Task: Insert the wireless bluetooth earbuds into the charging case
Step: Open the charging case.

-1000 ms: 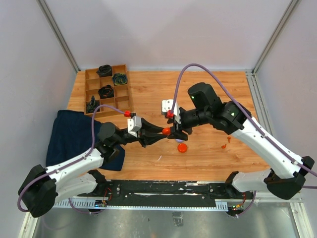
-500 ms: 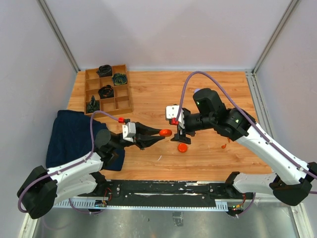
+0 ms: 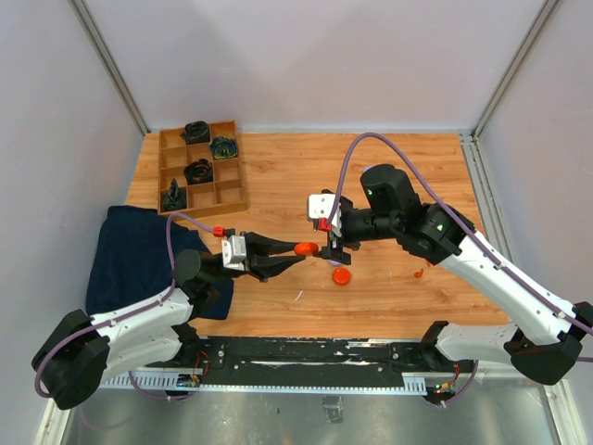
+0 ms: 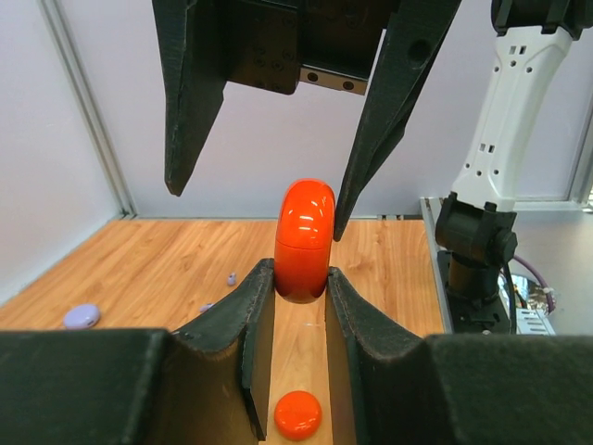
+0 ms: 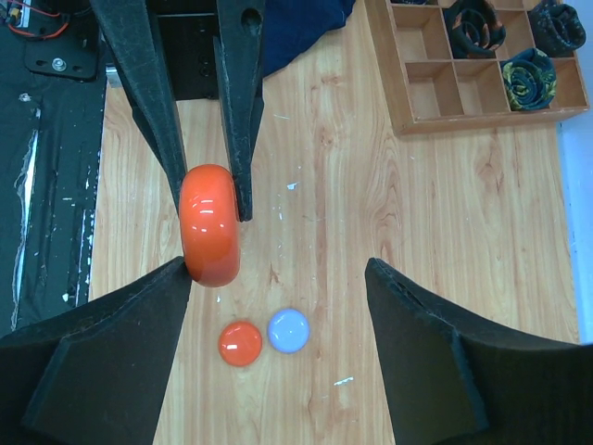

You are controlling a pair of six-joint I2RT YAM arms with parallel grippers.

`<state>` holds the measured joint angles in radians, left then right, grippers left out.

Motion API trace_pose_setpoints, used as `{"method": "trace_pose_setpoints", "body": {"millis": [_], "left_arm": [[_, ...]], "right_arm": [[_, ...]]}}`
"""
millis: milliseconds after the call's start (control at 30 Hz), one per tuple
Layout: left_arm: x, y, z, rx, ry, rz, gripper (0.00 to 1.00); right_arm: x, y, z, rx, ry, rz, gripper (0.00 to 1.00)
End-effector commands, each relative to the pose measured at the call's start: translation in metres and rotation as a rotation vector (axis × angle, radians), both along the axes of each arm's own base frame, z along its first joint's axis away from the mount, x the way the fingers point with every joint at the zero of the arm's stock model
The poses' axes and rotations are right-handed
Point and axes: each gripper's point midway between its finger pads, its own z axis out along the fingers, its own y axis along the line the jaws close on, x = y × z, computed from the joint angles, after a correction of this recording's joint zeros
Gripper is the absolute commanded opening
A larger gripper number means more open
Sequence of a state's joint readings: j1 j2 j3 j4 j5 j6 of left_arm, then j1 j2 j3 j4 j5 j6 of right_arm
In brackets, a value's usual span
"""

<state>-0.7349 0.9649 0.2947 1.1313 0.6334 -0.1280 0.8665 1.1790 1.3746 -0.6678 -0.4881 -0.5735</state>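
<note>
A wooden compartment tray [image 3: 229, 193] is sitting at the table's [image 3: 389, 167] far left corner, holding black coiled bundles [image 3: 198, 171]. A dark blue cloth [image 3: 130, 250] is lying just beside its near side.

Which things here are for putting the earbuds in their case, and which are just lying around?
For the job: orange-red charging case, held in the left gripper; open right gripper around it; tiny orange-red earbud; tiny lavender earbud.
Just lying about: wooden tray; black coiled bundles in it; blue cloth.

One orange-red case [image 3: 305, 247], one orange-red disc [image 3: 341, 276], two lavender discs [image 5: 287, 330], four black coiled bundles [image 3: 197, 171], one tray [image 3: 229, 194].
</note>
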Motion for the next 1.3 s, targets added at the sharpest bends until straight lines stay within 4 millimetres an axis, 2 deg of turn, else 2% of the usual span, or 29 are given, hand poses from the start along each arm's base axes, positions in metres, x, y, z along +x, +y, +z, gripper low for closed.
{"method": "trace_pose_setpoints", "body": {"millis": [0,467,767,967,1267], "left_arm": [[-0.008,0.003,0.011,-0.052,-0.061,-0.013,0.00],[-0.009,0.005,0.006,-0.029,-0.096,0.001,0.00],[-0.007,0.006,0.005,-0.019,-0.109,0.019,0.00],[-0.001,0.006,0.005,-0.010,-0.103,0.044,0.00],[0.000,0.006,0.004,-0.004,-0.096,0.047,0.00]], "right_arm": [[0.002,0.003,0.016,0.042,-0.044,-0.014,0.76],[0.009,0.006,0.038,0.102,-0.062,-0.060,0.77],[0.012,0.003,0.046,0.117,-0.065,-0.094,0.77],[0.007,0.004,0.051,0.137,-0.051,-0.083,0.77],[0.010,0.004,0.052,0.150,-0.044,-0.107,0.78]]}}
